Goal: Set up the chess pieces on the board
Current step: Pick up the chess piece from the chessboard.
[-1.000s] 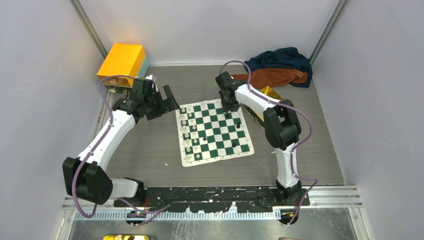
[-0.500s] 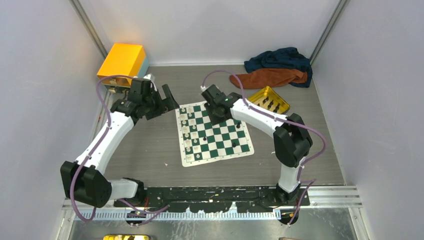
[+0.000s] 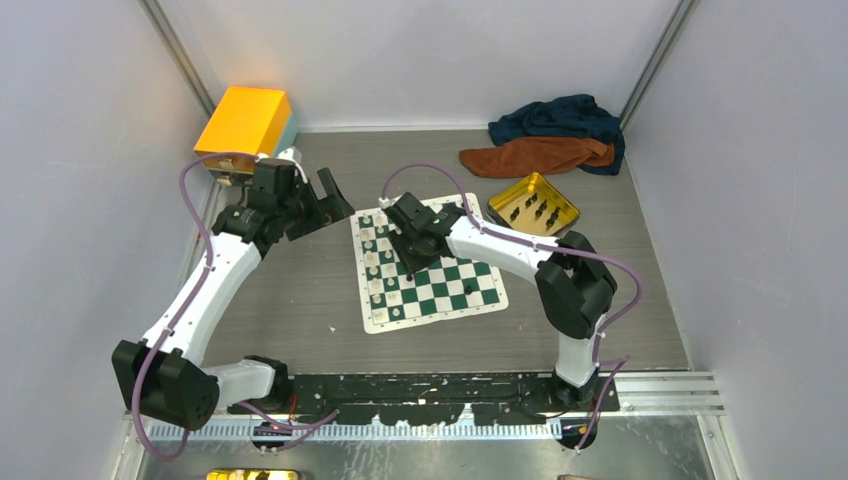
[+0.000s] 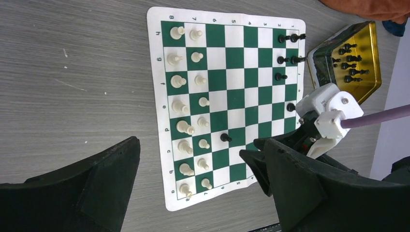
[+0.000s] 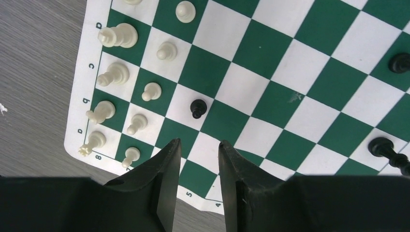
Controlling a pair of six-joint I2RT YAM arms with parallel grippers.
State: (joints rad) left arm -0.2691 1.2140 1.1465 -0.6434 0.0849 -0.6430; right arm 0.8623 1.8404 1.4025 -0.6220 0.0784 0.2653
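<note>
Top view sits high above and behind the 2 arm bases, looking down on the whole table, the board (image 3: 430, 290) at centre frame. Left wrist camera hangs well back, facing down so the full board and the gold tin (image 4: 373, 46) at upper right fit in, its own fingers (image 4: 92, 193) filling the lower corners. Right wrist camera is far nearer, looking down past its fingers (image 5: 164, 169) on the cream pieces (image 5: 118, 36), and both wrist views share the lone black pawn (image 5: 197, 108).

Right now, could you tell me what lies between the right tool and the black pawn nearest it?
Only bare board; the right wrist view shows nothing between the tool and pawn.
</note>
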